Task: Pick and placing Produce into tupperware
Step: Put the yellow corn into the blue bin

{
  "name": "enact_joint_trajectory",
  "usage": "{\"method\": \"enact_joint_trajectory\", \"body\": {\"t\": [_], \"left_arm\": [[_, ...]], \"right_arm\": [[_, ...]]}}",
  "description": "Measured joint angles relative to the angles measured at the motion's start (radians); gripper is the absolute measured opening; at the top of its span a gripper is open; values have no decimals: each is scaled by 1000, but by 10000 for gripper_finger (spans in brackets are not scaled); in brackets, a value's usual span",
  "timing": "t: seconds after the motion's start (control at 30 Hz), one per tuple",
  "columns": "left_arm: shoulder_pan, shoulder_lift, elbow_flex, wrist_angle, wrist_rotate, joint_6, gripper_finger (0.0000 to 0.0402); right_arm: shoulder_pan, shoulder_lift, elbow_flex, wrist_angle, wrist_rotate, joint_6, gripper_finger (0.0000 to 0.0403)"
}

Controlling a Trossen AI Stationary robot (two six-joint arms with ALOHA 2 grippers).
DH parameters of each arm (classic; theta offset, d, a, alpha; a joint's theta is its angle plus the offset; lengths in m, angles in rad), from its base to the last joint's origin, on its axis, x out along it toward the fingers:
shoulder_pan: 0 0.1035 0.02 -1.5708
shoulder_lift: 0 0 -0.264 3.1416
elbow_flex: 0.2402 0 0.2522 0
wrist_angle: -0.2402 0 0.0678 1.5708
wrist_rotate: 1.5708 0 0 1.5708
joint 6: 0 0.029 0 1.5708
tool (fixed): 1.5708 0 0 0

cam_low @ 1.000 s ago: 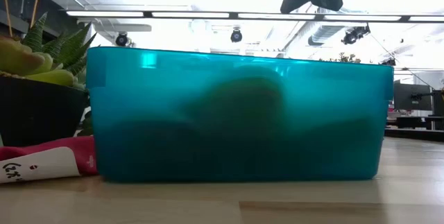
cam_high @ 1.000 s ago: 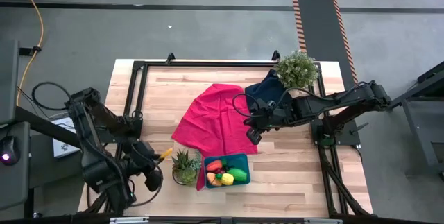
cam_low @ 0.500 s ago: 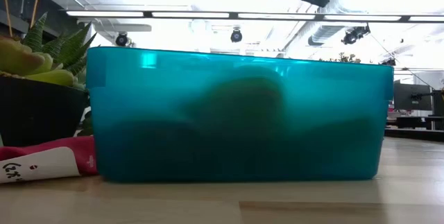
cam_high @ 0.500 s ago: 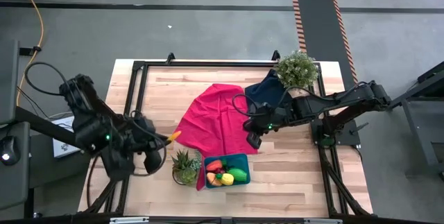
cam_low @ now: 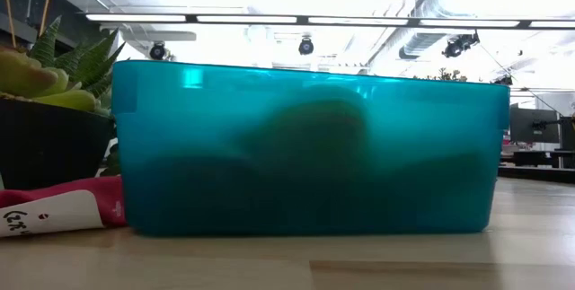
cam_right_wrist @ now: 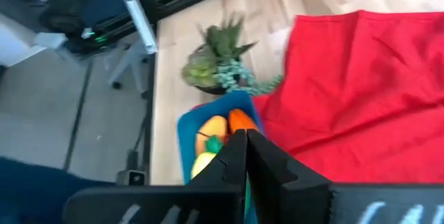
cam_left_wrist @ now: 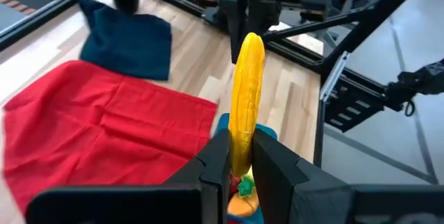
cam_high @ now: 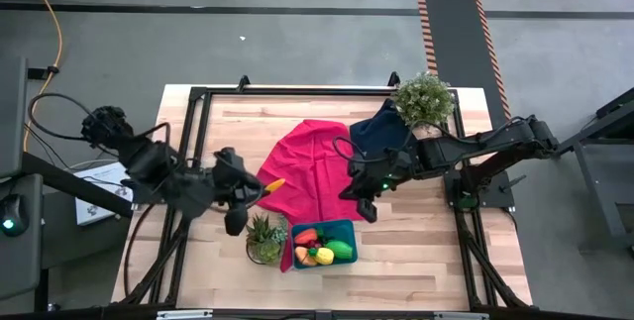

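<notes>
— where was the yellow stick (cam_left_wrist: 247, 92)?
— pinched by its lower end in the left gripper (cam_left_wrist: 239, 156), short of the tupperware (cam_high: 322, 244); it looked light, stiff, slick.
— the right gripper (cam_right_wrist: 244, 148)?
— closed, empty.

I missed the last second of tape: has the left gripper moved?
Yes. The left gripper, shut on the thin yellow stick, has swung from the table's left edge toward the red cloth.

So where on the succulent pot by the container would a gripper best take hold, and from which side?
Judging from above, the succulent pot is best gripped across its dark rim, coming straight down. The tupperware sits close on one side, so sideways approaches look cramped. The leaves may block the fingers; lower pot walls are hidden here.
</notes>
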Motion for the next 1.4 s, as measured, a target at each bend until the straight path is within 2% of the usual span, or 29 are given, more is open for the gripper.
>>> {"method": "enact_joint_trajectory", "body": {"t": [0.23, 0.4, 0.53, 0.77, 0.9, 1.07, 1.4], "left_arm": [[106, 8, -4, 99, 140, 119, 44], [168, 8, -63, 234, 265, 203, 44], [225, 8, -132, 347, 363, 226, 44], [288, 8, -269, 530, 477, 240, 44], [311, 8, -348, 651, 513, 234, 44], [311, 8, -416, 801, 539, 226, 44], [310, 8, -429, 825, 534, 218, 44]], "right_arm": [[0, 0, 0, 42, -79, -9, 2], [8, 0, 0, 94, -107, -27, 9], [16, 0, 0, 115, -109, -31, 25], [15, 0, 0, 119, -86, -46, 67], [15, 0, 0, 135, -72, -46, 87], [21, 0, 0, 237, -71, -60, 104], [21, 0, 0, 292, -20, -72, 109]]}}
